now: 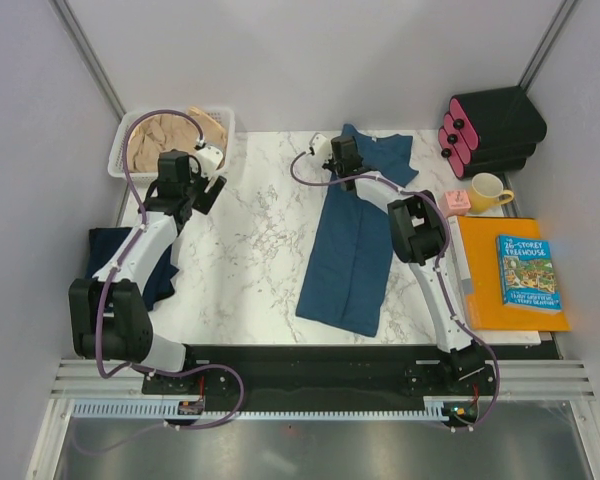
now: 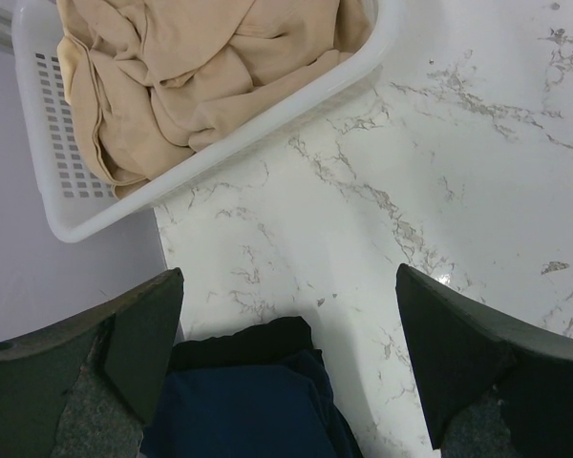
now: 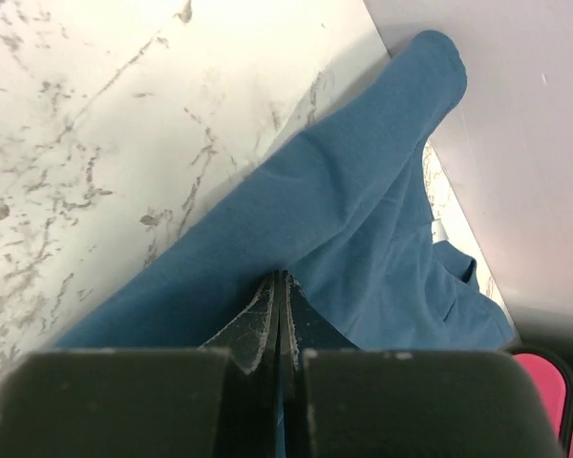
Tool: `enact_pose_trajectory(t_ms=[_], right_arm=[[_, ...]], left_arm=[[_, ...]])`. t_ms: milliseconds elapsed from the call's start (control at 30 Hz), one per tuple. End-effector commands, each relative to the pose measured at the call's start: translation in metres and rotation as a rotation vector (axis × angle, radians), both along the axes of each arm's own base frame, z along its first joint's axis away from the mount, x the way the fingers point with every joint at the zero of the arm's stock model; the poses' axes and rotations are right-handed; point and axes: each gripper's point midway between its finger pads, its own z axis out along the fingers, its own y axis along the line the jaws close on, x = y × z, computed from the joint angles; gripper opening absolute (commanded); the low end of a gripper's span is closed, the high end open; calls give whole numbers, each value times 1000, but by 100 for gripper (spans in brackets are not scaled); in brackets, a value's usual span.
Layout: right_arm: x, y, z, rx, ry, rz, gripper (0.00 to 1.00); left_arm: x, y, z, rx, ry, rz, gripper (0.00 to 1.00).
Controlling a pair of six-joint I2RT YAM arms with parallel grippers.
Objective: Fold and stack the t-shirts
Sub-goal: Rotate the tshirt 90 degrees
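The teal-blue t-shirt lies lengthwise on the marble table, right of centre, its sides folded inward. My right gripper is at the shirt's far end, next to a sleeve. In the right wrist view this gripper is shut on a pinch of the teal fabric. The dark navy t-shirt lies at the table's left edge, partly under my left arm. My left gripper hovers open over the marble, and its wrist view shows the gripper just beyond the navy t-shirt. The beige t-shirt sits crumpled in the basket.
The white slotted basket stands at the back left corner. At the right are a black chest with pink drawers, a yellow mug, a small pink block, and a book on an orange folder.
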Motion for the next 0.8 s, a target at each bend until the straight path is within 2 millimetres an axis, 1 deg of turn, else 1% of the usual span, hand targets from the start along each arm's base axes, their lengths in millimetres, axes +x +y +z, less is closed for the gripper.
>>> enact_pose_trajectory(t_ms=[0,33,67,100,133,167,200,233,300,367,400,433,500,533,567,600,633,667,700,733,767], right_arm=[[-17,25,-10,41,71,88,0],[-23,34,-14,53,97,123,0],[-27,39,-9,63,101,137,0],[-34,41,-16,65,127,146,0],[-41,53,-17,82,148,188,0],[-47,57,-18,89,163,202,0],[-54,64,-19,94,179,221,0],[-57,70,-13,102,173,234,0],[-66,80,-15,115,189,254,0],[-70,88,-8,131,186,278,0],[-72,94,-6,135,185,288,0],[-73,96,-5,129,184,297,0],[-69,97,1,108,157,283,0],[-64,94,2,80,137,263,0],[-57,91,6,66,108,237,6],[-48,82,14,42,64,187,18],[-43,78,19,37,38,165,30],[-38,76,32,31,5,158,42],[-35,74,43,30,-25,143,46],[-33,72,65,36,-58,130,51],[-33,72,78,50,-73,129,57]], left_arm=[[10,3,8,3,-35,2,100],[11,3,8,3,-35,-1,100],[12,2,6,0,-30,-4,100],[13,1,6,-1,-32,-5,100],[14,1,8,-4,-35,-4,100],[15,1,7,-6,-32,-4,100],[16,0,6,-9,-32,-4,100],[16,0,6,-11,-32,-3,100],[16,0,8,-12,-35,-6,100],[16,-1,6,-14,-34,-8,100],[15,0,5,-14,-31,-6,99],[15,-1,5,-16,-29,-7,100],[15,-1,5,-19,-29,-5,100],[15,-2,4,-24,-28,-6,100],[15,-2,4,-26,-30,-5,100],[15,-2,5,-27,-30,-4,100],[15,-2,6,-29,-33,-5,100],[14,-2,5,-30,-31,-2,100],[14,-2,6,-30,-33,-2,100],[14,-1,7,-28,-34,0,100],[13,-2,7,-28,-33,-1,99]])
